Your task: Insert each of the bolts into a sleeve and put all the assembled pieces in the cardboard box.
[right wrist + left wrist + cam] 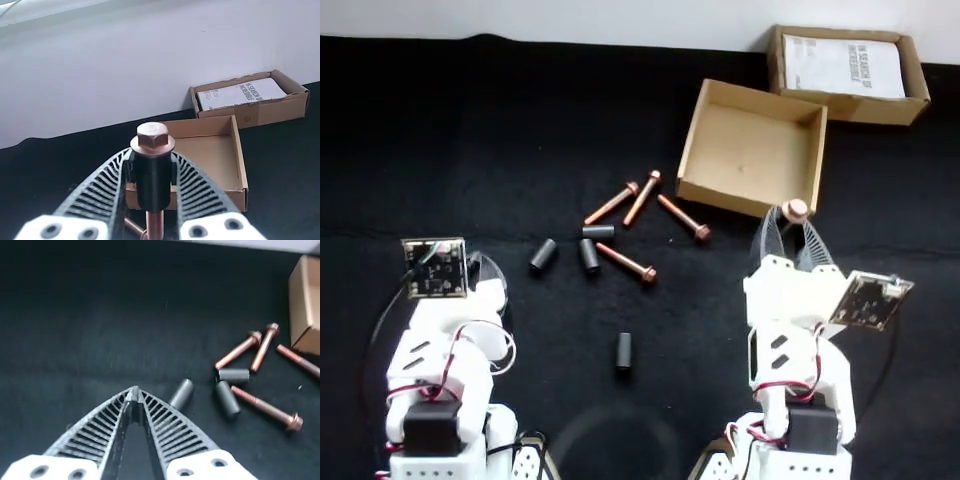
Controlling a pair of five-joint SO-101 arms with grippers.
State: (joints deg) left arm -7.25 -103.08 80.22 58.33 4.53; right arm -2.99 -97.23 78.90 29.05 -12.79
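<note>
As I judge it, the step in hand is putting away one finished piece. The right gripper (151, 156) is clamped on a dark sleeve (152, 185) with a copper bolt (152, 138) through it. The piece stands upright between the fingers: its long axis is vertical, the hexagonal head is on top, and the shank comes out below the sleeve. The cardboard box (212, 150) lies just ahead of this gripper, open side up. The next move calls for carrying the piece forward over the near wall of the box and then releasing it. The left gripper (134, 396) is empty, with its fingers together. A loose sleeve (181, 392) lies just beyond its tip, and four loose bolts (626, 260) lie farther ahead.
</note>
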